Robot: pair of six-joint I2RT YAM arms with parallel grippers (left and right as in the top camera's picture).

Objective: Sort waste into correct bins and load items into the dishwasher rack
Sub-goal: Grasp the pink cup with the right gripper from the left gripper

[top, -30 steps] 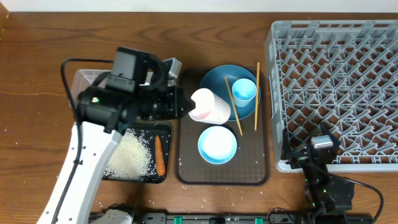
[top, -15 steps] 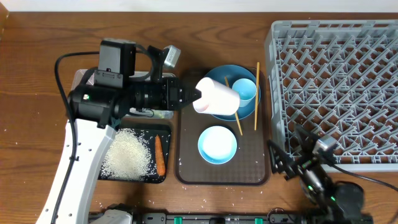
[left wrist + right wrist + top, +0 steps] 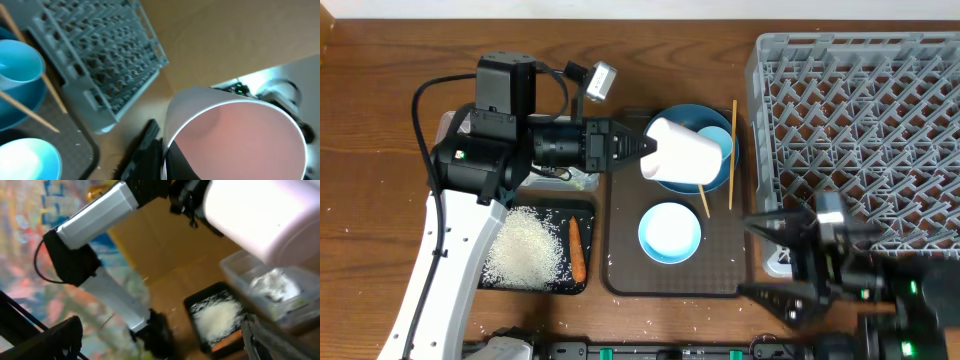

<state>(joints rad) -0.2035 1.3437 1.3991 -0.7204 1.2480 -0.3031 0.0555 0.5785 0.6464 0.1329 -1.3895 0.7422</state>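
Observation:
My left gripper (image 3: 645,150) is shut on the rim of the pale pink cup (image 3: 682,156), which lies on its side in the air over the dark-blue plate (image 3: 672,125). In the left wrist view one finger is inside the rim and one outside (image 3: 164,160). The pink cup partly hides the light-blue cup (image 3: 720,140). Two chopsticks (image 3: 733,150) lie across the plate, and the light-blue bowl (image 3: 669,232) sits nearer on the brown tray (image 3: 680,275). My right gripper (image 3: 770,258) stands open and empty beside the dishwasher rack (image 3: 865,120), facing left.
The black tray (image 3: 505,283) holds rice (image 3: 528,245) and the carrot (image 3: 576,248). The clear tub (image 3: 272,287) holds the crumpled napkin and lies mostly under my left arm (image 3: 490,150) from above. The rack's near-left corner sits close to my right arm.
My left gripper has carried the pink cup rightward, from the tray's left edge to over the plate. My right arm has risen from beside the rack and turned its open jaws leftward.

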